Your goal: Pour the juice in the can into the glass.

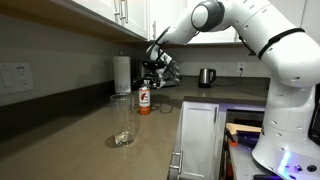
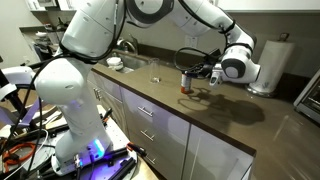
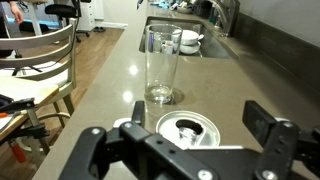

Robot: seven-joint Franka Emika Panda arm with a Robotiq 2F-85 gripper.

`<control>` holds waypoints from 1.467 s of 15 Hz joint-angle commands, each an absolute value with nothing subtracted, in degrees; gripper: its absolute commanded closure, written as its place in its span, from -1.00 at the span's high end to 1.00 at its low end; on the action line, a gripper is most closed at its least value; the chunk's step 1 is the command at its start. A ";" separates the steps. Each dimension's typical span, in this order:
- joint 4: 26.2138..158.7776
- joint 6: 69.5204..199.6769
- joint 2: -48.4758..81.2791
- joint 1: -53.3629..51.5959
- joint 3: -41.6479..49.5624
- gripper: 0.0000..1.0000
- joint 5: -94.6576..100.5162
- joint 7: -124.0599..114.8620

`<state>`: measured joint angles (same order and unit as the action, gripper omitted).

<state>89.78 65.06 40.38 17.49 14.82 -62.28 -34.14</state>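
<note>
Black Robotiq gripper (image 1: 158, 68) wide open, holding nothing, hovers over small red-orange cylindrical can w/ silvery top (image 1: 144, 99) on grey-brown counter (image 1: 70, 135), tall clear glass tumbler (image 1: 122, 122) near it; risk: off-centre squeeze tips the 1 can, juice spills, or pour misses narrow tumbler

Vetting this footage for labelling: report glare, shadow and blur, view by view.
Wrist view: glass sharp, a light's glare on the counter beside it. In an exterior view the glass nearly vanishes against the grey counter. In an exterior view the shadow of the arm falls on the counter past the can.
</note>
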 commanded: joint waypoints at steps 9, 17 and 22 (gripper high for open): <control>92.30 67.13 39.87 17.33 14.62 1.00 -63.68 -32.80; 95.15 68.48 39.35 17.45 14.40 1.00 -67.18 -31.79; 96.15 68.72 39.39 17.25 14.51 1.00 -68.82 -30.87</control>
